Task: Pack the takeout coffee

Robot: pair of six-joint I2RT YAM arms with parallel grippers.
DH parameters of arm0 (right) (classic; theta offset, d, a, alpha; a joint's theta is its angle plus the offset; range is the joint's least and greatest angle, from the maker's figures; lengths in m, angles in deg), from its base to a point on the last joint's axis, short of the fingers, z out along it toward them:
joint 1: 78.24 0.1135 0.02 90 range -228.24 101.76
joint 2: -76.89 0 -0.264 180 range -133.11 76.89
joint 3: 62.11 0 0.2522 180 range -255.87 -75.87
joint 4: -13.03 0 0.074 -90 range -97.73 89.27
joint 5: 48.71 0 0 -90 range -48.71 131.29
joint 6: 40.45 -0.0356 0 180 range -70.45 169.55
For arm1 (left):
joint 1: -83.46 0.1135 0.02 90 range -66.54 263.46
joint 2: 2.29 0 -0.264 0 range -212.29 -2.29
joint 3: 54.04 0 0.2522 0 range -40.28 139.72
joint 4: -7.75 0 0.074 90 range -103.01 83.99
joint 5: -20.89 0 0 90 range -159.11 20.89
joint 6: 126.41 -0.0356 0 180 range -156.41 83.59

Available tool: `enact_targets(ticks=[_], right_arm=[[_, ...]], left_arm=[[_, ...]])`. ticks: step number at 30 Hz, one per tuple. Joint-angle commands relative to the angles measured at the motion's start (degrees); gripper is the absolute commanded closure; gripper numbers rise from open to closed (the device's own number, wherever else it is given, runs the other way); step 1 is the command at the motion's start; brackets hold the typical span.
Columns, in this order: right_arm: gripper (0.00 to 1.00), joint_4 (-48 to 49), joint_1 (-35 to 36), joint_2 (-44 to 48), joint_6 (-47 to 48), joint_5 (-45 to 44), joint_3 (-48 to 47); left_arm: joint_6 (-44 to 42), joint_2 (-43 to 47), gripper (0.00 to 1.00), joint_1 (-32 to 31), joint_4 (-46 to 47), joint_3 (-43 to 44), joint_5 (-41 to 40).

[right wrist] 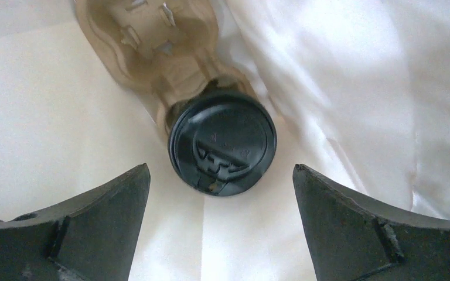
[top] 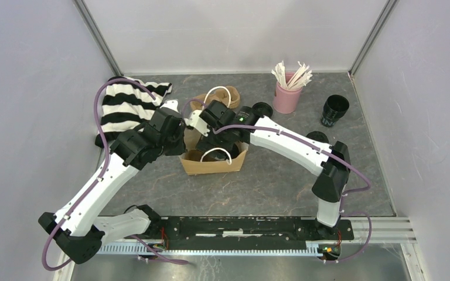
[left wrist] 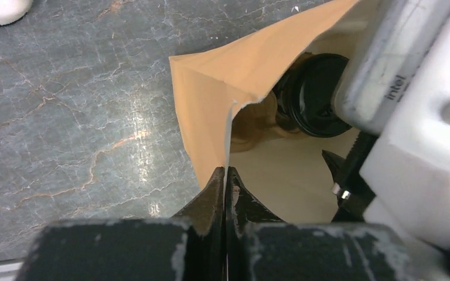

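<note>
A brown paper bag (top: pixel 201 165) with white handles stands open mid-table. My left gripper (top: pixel 181 136) is shut on the bag's left rim (left wrist: pixel 228 117), holding the mouth open. Inside, one takeout coffee cup with a black lid (right wrist: pixel 222 143) sits in one hole of a brown pulp carrier (right wrist: pixel 164 47); the lid (left wrist: pixel 319 96) also shows in the left wrist view. My right gripper (right wrist: pixel 221 175) hangs open just above that cup, its fingers apart from it, reaching down into the bag (top: pixel 210 140). A second black cup (top: pixel 334 110) stands lidless at the far right.
A pink cup of white sticks (top: pixel 287 93) stands at the back, with a loose black lid (top: pixel 262 109) beside it. Another black round piece (top: pixel 316 137) shows partly behind the right arm. A black-and-white striped cloth (top: pixel 126 105) lies at the back left.
</note>
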Motion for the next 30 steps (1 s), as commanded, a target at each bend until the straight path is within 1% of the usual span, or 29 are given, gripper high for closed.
enact_targets(ticks=[1, 7, 11, 14, 17, 18, 19, 24, 27, 30], right_arm=[[0.02, -0.12, 1.31, 4.53, -6.15, -1.37, -2.93], [0.02, 1.98, 1.40, 6.99, -10.11, -2.42, -3.20], [0.02, 5.48, 1.56, 9.53, -10.34, 0.77, -1.32], [0.07, 8.60, 1.48, 12.79, -12.17, -0.92, -0.31], [0.09, 10.01, 1.53, 15.12, -13.47, -6.40, -1.03], [0.08, 10.28, 1.45, 15.86, -14.35, -8.80, -1.22], [0.02, 10.25, 1.50, 16.49, -15.38, -11.96, -1.67], [0.02, 8.57, 1.50, 18.63, -19.68, -20.22, -5.56], [0.02, 8.70, 1.35, 22.16, -21.81, -24.84, -5.96], [0.02, 7.15, -0.73, 27.10, -24.23, -28.32, -2.17]], left_arm=[[0.11, -0.22, 0.98, 0.30, 0.33, 0.10, 0.52], [0.81, -0.40, 0.98, 0.31, 0.28, 0.53, 1.23], [1.58, -0.62, 0.98, 0.32, 0.00, 0.46, 1.85], [2.36, -0.17, 0.98, 0.32, -0.13, 0.62, 1.81], [2.92, 0.40, 0.98, 0.31, -0.02, 0.29, 1.86], [2.97, 0.41, 0.98, 0.32, -0.07, 0.29, 1.99], [3.10, 0.43, 0.98, 0.32, -0.12, 0.24, 2.12], [4.46, 0.61, 0.98, 0.32, -0.62, 0.15, 2.40], [5.03, 1.14, 0.91, 0.32, -0.71, 0.19, 2.53], [5.26, 1.50, 0.82, 0.30, -0.98, 0.82, 3.15]])
